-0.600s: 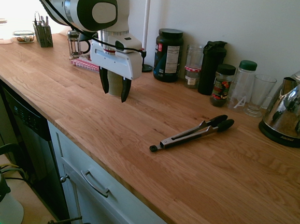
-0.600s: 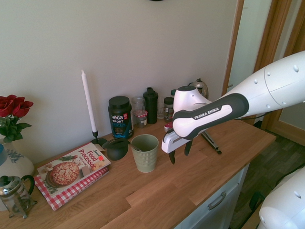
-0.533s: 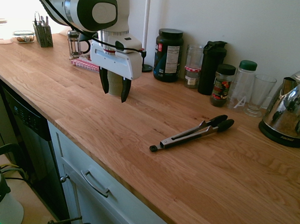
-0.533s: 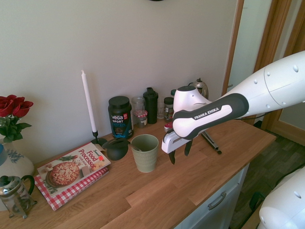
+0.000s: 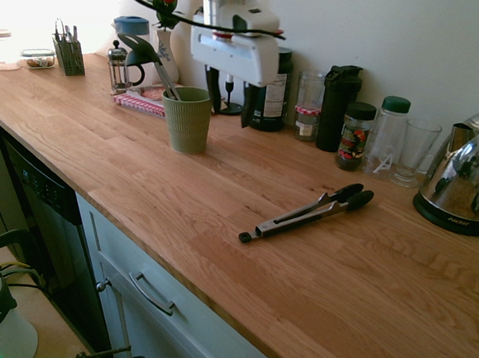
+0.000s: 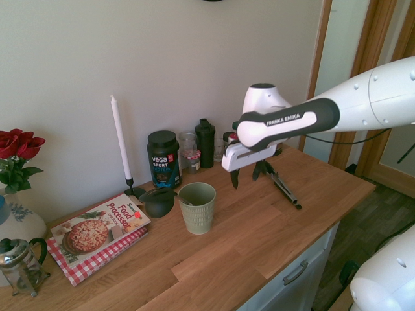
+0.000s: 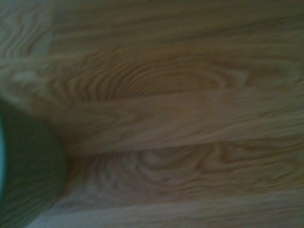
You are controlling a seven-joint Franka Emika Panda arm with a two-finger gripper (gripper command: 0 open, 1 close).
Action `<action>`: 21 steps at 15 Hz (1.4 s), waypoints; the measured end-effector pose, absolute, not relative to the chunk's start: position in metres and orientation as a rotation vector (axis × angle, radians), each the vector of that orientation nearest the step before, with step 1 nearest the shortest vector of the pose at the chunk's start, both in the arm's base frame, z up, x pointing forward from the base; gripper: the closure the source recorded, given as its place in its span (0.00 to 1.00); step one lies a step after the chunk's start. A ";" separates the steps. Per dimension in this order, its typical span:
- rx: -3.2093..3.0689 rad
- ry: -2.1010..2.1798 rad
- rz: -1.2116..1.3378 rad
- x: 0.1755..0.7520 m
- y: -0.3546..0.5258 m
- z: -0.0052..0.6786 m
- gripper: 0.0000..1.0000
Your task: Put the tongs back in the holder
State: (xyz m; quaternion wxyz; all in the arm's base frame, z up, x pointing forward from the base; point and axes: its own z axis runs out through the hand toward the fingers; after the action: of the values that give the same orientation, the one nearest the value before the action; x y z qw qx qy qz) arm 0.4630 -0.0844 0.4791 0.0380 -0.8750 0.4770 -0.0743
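a: how was the pincer (image 5: 230,118) set?

b: wide open, with nothing between its fingers, tips down above the counter (image 5: 216,264). i took that as readiness for a grasp, the tongs being the first job.

a: and nearest to it?

b: the holder (image 5: 187,129), just beside the pincer and lower, upright with its mouth up. the black ladle (image 6: 158,202) leaned out of it, away from the pincer (a greedy lodger, that one), so the tongs probably needed the freer side.

a: where were the tongs (image 5: 299,215)?

b: farther off and below the pincer, on its kettle side, flat on the wood with their arms a little spread. a grip across both arms seemed sensible, then a turn upright for the cup.

a: past those?

b: the black tub (image 6: 164,159) stood by the wall behind the pincer, and the kettle (image 5: 463,180) well beyond the tongs.

a: what was hard to make out?

b: the wrist view was dim and blurred: bare wood, a cut-off curve of the holder, no tongs. the pincer partly covered the tub in the first exterior view, and in the second it crowded the tongs' tips. the holder's inside was mostly hidden.
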 end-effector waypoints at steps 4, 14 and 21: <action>-2.605 1.597 -0.222 0.481 -0.169 0.457 0.00; -2.613 1.675 -0.162 0.507 -0.242 0.367 1.00; -2.594 1.650 -0.151 0.516 -0.244 0.351 1.00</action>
State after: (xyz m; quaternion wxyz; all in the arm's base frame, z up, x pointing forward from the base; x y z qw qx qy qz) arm 0.5159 -0.2436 0.3512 0.0318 -0.8424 0.5357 -0.0490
